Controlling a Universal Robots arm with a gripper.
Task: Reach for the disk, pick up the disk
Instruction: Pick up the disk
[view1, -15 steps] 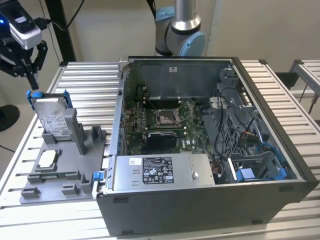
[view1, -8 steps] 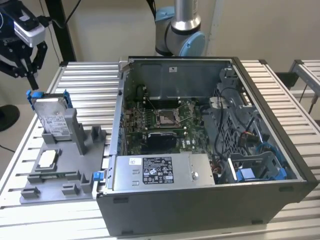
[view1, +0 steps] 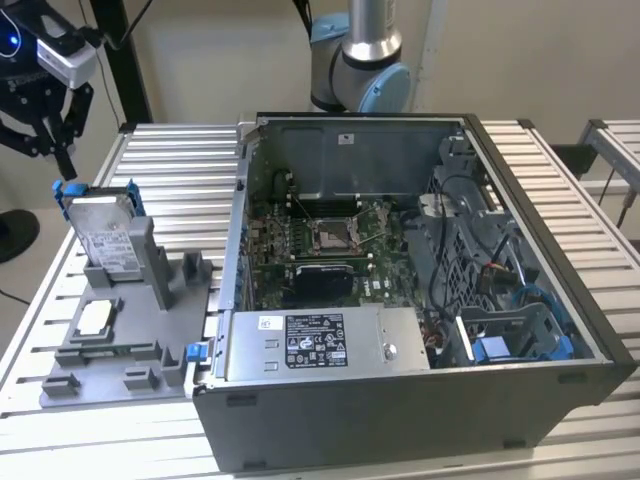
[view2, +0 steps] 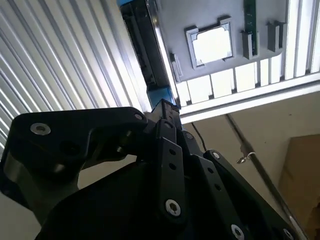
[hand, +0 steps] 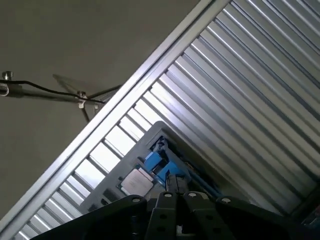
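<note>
Gripper (view1: 47, 158): black, its two fingers closed together and holding nothing. We log it hanging just above the far end of the grey fixture (view1: 120, 365). The disk (view1: 105, 240): silver-grey, with a white label and blue rails. It stands upright in the slot at the fixture's far end, just below the gripper and not touching it. Square silver chip (view1: 95, 318): it lies flat in a recess near the fixture's middle. The fixture sits along the slatted table (view1: 175, 170) edge at the exterior view's left, beside an open computer case (view1: 400, 410).
</note>
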